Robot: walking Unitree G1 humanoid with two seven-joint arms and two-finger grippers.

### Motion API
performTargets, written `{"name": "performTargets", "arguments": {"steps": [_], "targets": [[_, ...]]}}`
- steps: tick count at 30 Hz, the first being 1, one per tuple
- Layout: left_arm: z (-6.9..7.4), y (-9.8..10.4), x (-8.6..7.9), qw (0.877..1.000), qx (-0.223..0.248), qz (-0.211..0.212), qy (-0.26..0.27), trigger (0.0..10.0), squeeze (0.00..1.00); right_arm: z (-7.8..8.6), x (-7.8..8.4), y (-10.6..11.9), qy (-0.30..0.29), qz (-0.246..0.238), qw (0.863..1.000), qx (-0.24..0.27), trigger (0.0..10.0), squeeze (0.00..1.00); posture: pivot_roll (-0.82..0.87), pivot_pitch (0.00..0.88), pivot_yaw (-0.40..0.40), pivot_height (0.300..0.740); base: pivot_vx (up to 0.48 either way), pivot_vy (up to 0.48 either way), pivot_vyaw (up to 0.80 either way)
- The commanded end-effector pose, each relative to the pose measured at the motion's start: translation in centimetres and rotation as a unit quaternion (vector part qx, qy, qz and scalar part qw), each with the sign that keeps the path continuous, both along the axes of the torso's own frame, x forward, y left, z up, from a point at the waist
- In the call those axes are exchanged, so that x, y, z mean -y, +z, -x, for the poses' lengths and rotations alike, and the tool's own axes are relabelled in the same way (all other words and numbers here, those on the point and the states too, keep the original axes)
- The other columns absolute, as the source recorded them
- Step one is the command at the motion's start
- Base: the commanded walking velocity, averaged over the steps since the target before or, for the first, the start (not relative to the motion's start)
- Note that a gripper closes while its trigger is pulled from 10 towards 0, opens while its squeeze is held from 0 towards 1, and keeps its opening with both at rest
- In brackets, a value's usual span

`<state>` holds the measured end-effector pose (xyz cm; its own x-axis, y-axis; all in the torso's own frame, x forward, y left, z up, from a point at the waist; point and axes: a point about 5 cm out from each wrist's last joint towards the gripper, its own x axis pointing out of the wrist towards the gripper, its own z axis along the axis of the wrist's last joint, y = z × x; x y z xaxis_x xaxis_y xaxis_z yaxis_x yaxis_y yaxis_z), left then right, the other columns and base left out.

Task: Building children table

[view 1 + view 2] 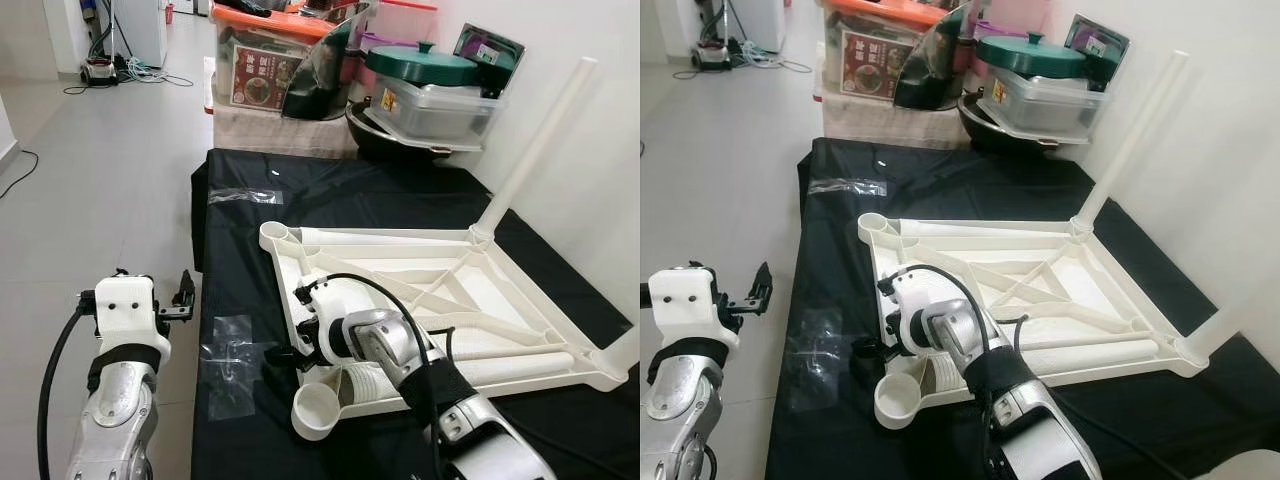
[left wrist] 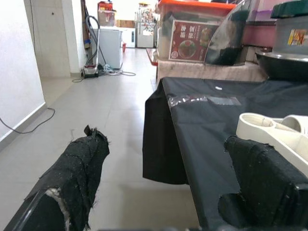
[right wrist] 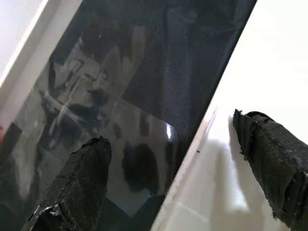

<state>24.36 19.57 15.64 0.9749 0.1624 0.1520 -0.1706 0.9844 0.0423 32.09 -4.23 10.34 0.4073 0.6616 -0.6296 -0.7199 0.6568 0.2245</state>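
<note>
A white plastic children's table top (image 1: 480, 290) lies upside down on a table under a black cloth (image 1: 380, 195). One white leg (image 1: 535, 150) stands upright in its far right corner. Another leg (image 1: 625, 352) rises at the near right corner. A loose leg (image 1: 330, 400) lies inside the top along its near edge. My right gripper (image 1: 285, 352) hovers at the top's left edge, open; one finger (image 3: 82, 183) is over the cloth, the other (image 3: 272, 159) over the white plastic. My left gripper (image 1: 180, 300) hangs open beside the table's left side, over the floor.
Strips of clear tape lie on the cloth. Behind the table stand an orange-lidded box (image 1: 265, 50), a green-lidded pot (image 1: 420, 65) and a clear container (image 1: 440, 110). A white wall (image 1: 590, 180) runs along the right. Tiled floor (image 1: 100, 180) lies to the left.
</note>
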Motion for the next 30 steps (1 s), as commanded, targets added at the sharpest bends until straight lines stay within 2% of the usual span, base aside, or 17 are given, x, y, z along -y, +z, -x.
{"name": "performTargets", "arguments": {"steps": [1, 5, 6, 7, 8, 10, 14, 19, 24, 25, 26, 27, 28, 29, 30], "targets": [[0.1, -0.2, 0.3, 1.0, -0.004, -0.001, -0.006, 10.0, 0.0, -0.1, 0.2, 0.3, -0.008, -0.008, 1.0, -0.004, 10.0, 0.0, 0.13, 0.0, -0.175, 0.74, 0.0, 0.0, 0.0], [0.0, -0.2, 0.4, 1.0, -0.004, -0.002, -0.006, 10.0, 0.0, -0.1, 0.2, 0.4, 0.003, 0.0, 1.0, 0.003, 10.0, 0.0, 0.13, 0.0, -0.175, 0.74, 0.0, 0.0, 0.0], [0.0, -0.3, 0.5, 1.0, -0.004, -0.002, -0.007, 10.0, 0.0, 0.2, 0.4, 0.1, 0.024, 0.011, 1.0, 0.011, 2.8, 0.0, 0.13, 0.0, -0.175, 0.74, 0.0, 0.0, 0.0], [0.0, -0.3, 0.5, 1.0, -0.004, -0.002, -0.007, 10.0, 0.0, 0.2, 0.4, 0.1, 0.024, 0.011, 1.0, 0.011, 2.8, 0.0, 0.13, 0.0, -0.175, 0.74, 0.0, 0.0, 0.0], [-0.1, -0.2, 0.5, 1.0, -0.004, -0.003, -0.007, 10.0, 0.0, 0.5, 0.5, -0.2, 0.042, 0.016, 0.999, 0.014, 0.0, 0.0, 0.13, 0.0, -0.173, 0.74, 0.0, 0.0, 0.0], [-0.1, -0.2, 0.4, 1.0, -0.004, -0.003, -0.008, 10.0, 0.0, 0.9, 1.0, -0.8, 0.062, 0.034, 0.997, 0.018, 0.0, 0.0, 0.13, 0.0, -0.175, 0.74, 0.0, 0.0, 0.0], [0.0, -0.2, 0.4, 1.0, -0.004, -0.003, -0.005, 10.0, 0.0, 0.9, 2.4, -1.8, 0.057, 0.082, 0.995, 0.021, 0.0, 0.0, 0.13, 0.0, -0.181, 0.74, 0.0, 0.0, 0.0], [0.0, -0.3, 0.4, 1.0, -0.004, -0.002, -0.003, 10.0, 0.0, 0.9, 2.6, -2.1, 0.029, 0.092, 0.995, 0.012, 0.0, 0.0, 0.12, 0.0, -0.182, 0.74, 0.0, 0.0, 0.0], [0.0, -0.3, 0.4, 1.0, -0.005, -0.003, -0.004, 10.0, 0.0, 1.6, 2.5, -2.5, 0.047, 0.087, 0.995, 0.005, 0.0, 0.0, 0.13, 0.0, -0.182, 0.74, 0.0, 0.0, 0.0], [0.0, -0.2, 0.4, 1.0, -0.005, -0.003, -0.004, 10.0, 0.0, 1.9, 2.6, -2.4, 0.063, 0.081, 0.995, 0.005, 0.0, 0.0, 0.13, 0.0, -0.179, 0.74, 0.0, 0.0, 0.0], [0.0, -0.2, 0.4, 1.0, -0.006, -0.003, -0.005, 10.0, 0.0, 2.4, 2.9, -1.9, 0.111, 0.075, 0.991, 0.022, 0.0, 0.0, 0.12, 0.0, -0.173, 0.74, 0.0, 0.0, 0.0], [0.0, -0.2, 0.4, 1.0, -0.006, -0.003, -0.005, 10.0, 0.0, 2.4, 2.9, -1.9, 0.111, 0.075, 0.991, 0.022, 0.0, 0.0, 0.12, 0.0, -0.173, 0.74, 0.0, 0.0, 0.0], [0.0, -0.2, 0.3, 1.0, -0.006, -0.003, -0.005, 10.0, 0.0, 2.7, 3.2, -1.6, 0.148, 0.073, 0.986, 0.032, 0.0, 0.0, 0.12, 0.0, -0.173, 0.74, 0.0, 0.0, 0.0], [0.0, -0.2, 0.3, 1.0, -0.006, -0.003, -0.005, 10.0, 0.0, 2.7, 3.2, -1.6, 0.148, 0.073, 0.986, 0.032, 0.0, 0.0, 0.12, 0.0, -0.173, 0.74, 0.0, 0.0, 0.0], [0.0, -0.3, 0.3, 1.0, -0.006, -0.003, -0.006, 10.0, 0.0, 3.1, 3.9, -1.3, 0.198, 0.08, 0.975, 0.056, 0.0, 0.0, 0.11, 0.0, -0.172, 0.74, 0.0, 0.0, 0.0]]}}
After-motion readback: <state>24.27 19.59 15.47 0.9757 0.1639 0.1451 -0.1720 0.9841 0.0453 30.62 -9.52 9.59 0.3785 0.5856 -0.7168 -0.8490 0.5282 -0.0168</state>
